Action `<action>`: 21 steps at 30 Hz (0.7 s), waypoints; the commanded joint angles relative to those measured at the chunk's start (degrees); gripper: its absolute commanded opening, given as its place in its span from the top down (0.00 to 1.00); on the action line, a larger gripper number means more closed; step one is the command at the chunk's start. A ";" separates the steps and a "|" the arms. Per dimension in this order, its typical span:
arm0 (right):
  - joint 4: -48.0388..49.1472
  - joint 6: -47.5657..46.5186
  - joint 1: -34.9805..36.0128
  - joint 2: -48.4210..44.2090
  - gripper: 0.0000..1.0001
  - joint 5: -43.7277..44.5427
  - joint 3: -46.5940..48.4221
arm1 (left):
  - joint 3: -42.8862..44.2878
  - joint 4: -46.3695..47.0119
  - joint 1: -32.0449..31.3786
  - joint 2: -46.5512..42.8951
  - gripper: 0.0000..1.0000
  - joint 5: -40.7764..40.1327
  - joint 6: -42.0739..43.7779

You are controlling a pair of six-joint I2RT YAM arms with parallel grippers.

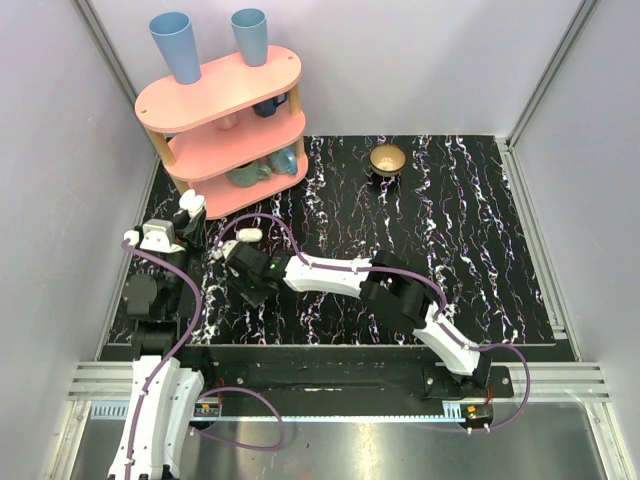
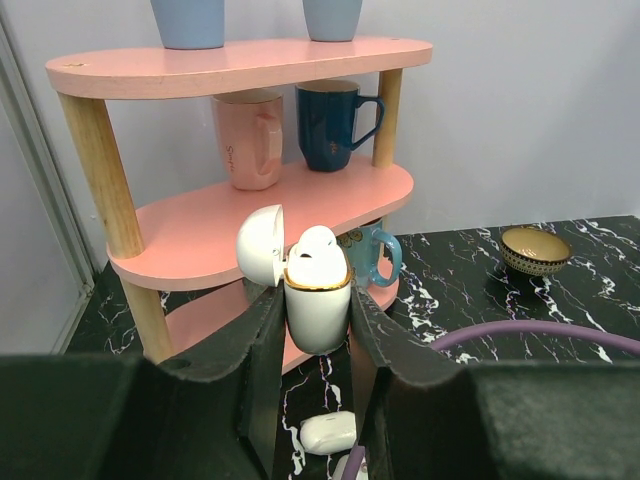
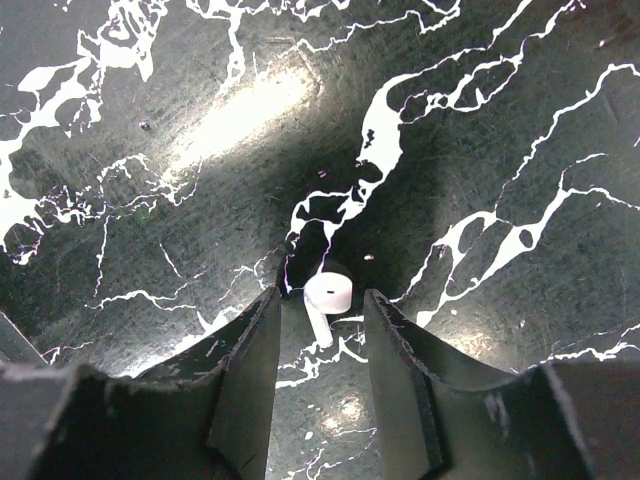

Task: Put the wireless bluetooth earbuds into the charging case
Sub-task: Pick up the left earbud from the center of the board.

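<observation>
Support looks to be the left arm's job: the left gripper (image 2: 315, 300) is clamped on the lower half of the charging case (image 2: 318, 318). It holds the case upright, off the worktop (image 3: 150, 200) and in front of the pink shelf (image 2: 200, 235). The hinged lid (image 2: 262, 245) is thrown back to the left, so the mouth faces up and can be reached from above. A seated earbud (image 2: 316, 248) fills that mouth, its rounded top standing proud of the gold-trimmed rim; whether it is fully home I cannot tell. The loose earbud (image 3: 328, 292) lies on the worktop. The right gripper (image 3: 321, 300) hangs over it with jaws apart, one black finger on each side and neither touching, which reads as lining up for a pinch. The case is a smooth, glossy white shell, rounded like a pebble, and it is gripped low so the opening is left free. The loose earbud is glossy white too, with a round flat head and a short stem, and it will probably skid or pivot if the fingers close off-centre. The worktop is polished black with white marble veins that throw glare. A white oval object (image 2: 328, 432) lies below the held case; I cannot tell what it is.
</observation>
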 commanded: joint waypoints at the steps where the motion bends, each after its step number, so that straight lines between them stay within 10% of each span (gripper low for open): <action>1: -3.49 1.81 -0.25 1.92 0.54 0.64 2.61 | 2.97 2.73 -0.18 0.46 1.00 -0.83 0.45; 21: -5.33 1.90 -0.34 3.68 0.60 1.25 4.55 | 2.97 2.21 -0.27 0.55 1.00 -0.48 0.62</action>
